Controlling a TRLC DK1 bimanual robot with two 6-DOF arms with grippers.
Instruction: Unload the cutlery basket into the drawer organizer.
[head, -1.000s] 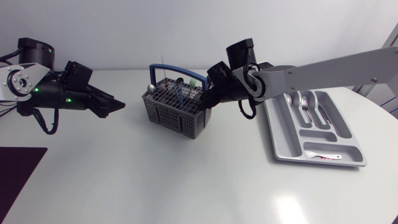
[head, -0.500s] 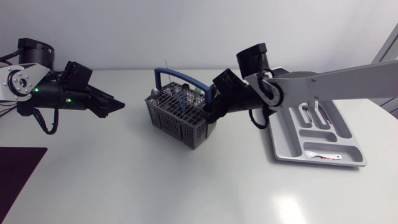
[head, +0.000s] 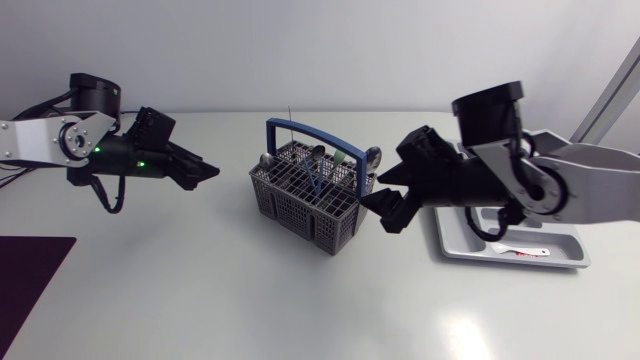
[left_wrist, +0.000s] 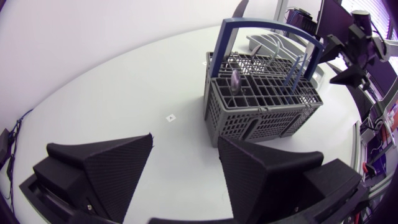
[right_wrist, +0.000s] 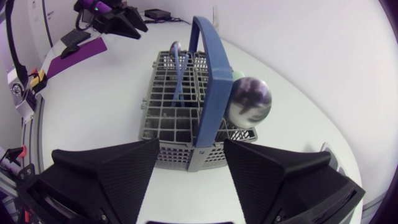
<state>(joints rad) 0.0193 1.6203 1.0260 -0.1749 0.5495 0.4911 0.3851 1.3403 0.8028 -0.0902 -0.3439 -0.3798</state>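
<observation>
Right gripper (head: 385, 205) drawn back from cutlery basket (head: 312, 195), fingers apart, left gripper (head: 205, 172) farther off, also spread, empty

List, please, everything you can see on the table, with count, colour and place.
cutlery basket: one, grey with blue handle, mid-table.
spoons: at least two, silver, in the basket.
blue-handled utensil: one, in the basket.
drawer organizer: one, grey, table's right side.
white item: one, organizer's front compartment.
mat: one, dark purple, table's near-left corner.
left gripper: one, black, open, left of basket.
right gripper: one, black, open, right of basket.
</observation>
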